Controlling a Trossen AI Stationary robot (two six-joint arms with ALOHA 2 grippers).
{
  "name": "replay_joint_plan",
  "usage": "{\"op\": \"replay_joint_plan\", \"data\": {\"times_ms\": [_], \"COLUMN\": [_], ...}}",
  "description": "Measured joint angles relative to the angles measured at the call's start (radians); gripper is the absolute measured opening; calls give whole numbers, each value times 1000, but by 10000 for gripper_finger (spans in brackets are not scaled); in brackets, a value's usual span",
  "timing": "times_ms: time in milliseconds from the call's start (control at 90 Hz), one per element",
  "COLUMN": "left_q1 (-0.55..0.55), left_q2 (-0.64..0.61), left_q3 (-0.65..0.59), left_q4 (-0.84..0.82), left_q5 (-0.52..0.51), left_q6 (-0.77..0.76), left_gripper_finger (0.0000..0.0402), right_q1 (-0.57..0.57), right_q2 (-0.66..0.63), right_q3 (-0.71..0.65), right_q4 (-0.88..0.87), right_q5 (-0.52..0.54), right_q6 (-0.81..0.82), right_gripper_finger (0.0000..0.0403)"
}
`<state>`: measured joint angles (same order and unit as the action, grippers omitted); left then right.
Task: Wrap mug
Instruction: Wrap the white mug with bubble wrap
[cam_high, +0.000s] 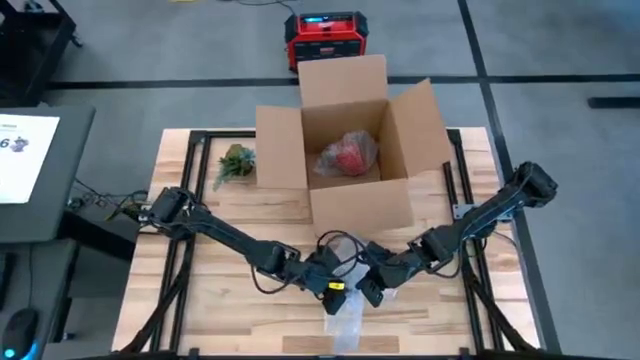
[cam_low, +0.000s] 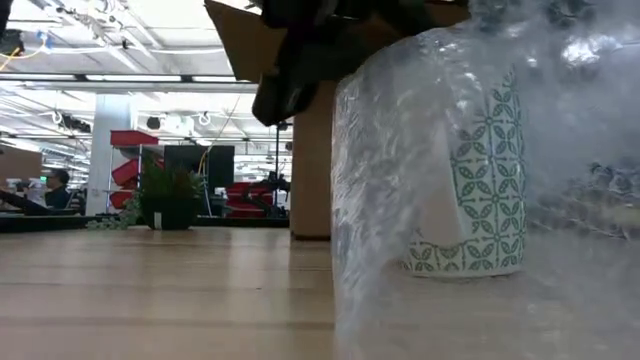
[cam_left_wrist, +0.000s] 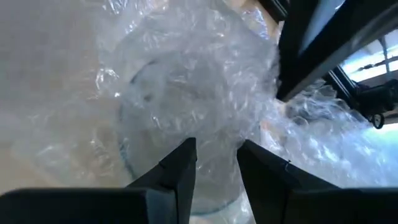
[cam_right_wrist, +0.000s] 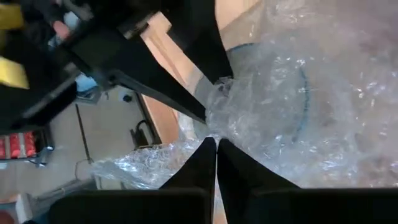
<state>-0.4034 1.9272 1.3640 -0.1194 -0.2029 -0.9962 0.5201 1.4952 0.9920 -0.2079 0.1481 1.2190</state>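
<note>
inside the open cardboard box (cam_high: 350, 140), a bubble-wrapped red object (cam_high: 347, 156)

The open cardboard box (cam_high: 350, 150) blocks the upper centre of the desk (cam_high: 210, 230); a small plant (cam_high: 235, 163) sits upper left. Bare boards lie open at lower left and right.

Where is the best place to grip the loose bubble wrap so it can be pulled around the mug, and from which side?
Probably the free tail of the bubble wrap lying on the table in front of the mug, approached from above. It lies flat and free there, while the right gripper pinches the wrap at the mug's rim.
</note>
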Motion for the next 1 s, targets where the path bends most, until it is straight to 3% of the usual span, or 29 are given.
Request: {"op": "replay_joint_plan", "data": {"times_ms": [333, 589, 678, 856, 1000], "left_q1": [0, -19, -25, -21, -14], "left_q2": [-45, -44, -45, -42, -44], "left_q3": [105, 148, 139, 117, 118], "left_q4": [-124, -5, -11, -127, -133], "left_q5": [51, 203, 184, 18, -4], "left_q6": [83, 176, 183, 126, 111], "left_gripper_finger": [102, 102, 102, 102, 102], "right_q1": [1, -20, -30, -46, -45], "right_q2": [-5, -3, -3, -2, -2], "right_q3": [0, 0, 0, 0, 0], "right_q4": [-27, -79, -78, -79, -78], "right_q5": [38, 52, 61, 65, 95], "right_q6": [145, 214, 214, 217, 216], "right_gripper_finger": [0, 0, 0, 0, 0]}}
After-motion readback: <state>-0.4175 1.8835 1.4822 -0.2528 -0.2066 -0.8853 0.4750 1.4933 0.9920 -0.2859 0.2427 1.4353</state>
